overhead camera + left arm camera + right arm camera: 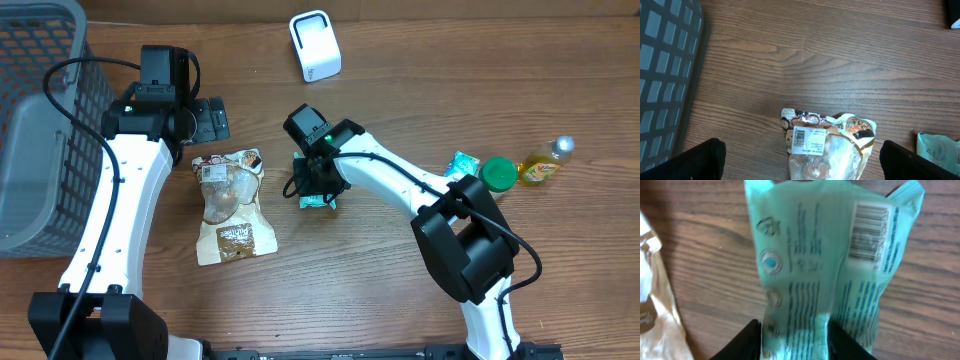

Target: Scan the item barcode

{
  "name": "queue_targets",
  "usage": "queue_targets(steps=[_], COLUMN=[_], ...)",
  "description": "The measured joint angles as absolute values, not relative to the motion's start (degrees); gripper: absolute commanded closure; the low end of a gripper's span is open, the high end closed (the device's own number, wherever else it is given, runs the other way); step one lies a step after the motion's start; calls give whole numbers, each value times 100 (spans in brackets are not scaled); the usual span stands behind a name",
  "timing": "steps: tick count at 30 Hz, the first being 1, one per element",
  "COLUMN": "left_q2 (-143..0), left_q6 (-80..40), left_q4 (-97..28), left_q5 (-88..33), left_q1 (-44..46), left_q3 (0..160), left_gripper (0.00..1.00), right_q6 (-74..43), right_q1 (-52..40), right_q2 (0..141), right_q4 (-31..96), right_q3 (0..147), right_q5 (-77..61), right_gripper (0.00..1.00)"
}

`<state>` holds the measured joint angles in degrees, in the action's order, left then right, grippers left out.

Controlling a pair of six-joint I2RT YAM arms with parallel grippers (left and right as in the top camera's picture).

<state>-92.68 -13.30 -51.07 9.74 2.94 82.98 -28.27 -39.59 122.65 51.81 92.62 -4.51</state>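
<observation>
Teal packet (pixel 815 265) beside brown snack pouch (pixel 232 205)

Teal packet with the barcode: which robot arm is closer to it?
Right. The right end effector is opening at the teal packet itself; the left end effector hangs open, apart from it, past the brown snack bag.
</observation>
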Motion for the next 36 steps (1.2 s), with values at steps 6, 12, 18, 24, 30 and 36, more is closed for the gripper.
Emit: queue_targets(steps=[6,12,18,24,30,36], left_q2=[-9268,-9268,-9268,-9268,-9268,-9268], left_q6=[-1330,-1330,-1330,-1330,-1330,-1330], left_q4=[-5107,-5107,-5107,-5107,-5107,-5107], left_q5=[974,972,974,974,974,974], left_q1=[294,294,294,294,294,294], left_q3=[8298,8298,8298,8298,8298,8298], left_gripper=[0,1,0,0,0,0], right_q6=[-2464,-2309,-2296,-2432,-2484,-2523], right_q1=[-3964,-3981,-3979,-3946,-3715,-3356], right_q2=[12276,12276,12276,12276,12276,12276], right_q4=[5533,5894,6145,6458,6536,6510], right_q3=[9854,9959,9959,9959,9955,9642], right_q5=[-506,38,932,1483,1625,1479], right_gripper=[56,56,56,63,77,80])
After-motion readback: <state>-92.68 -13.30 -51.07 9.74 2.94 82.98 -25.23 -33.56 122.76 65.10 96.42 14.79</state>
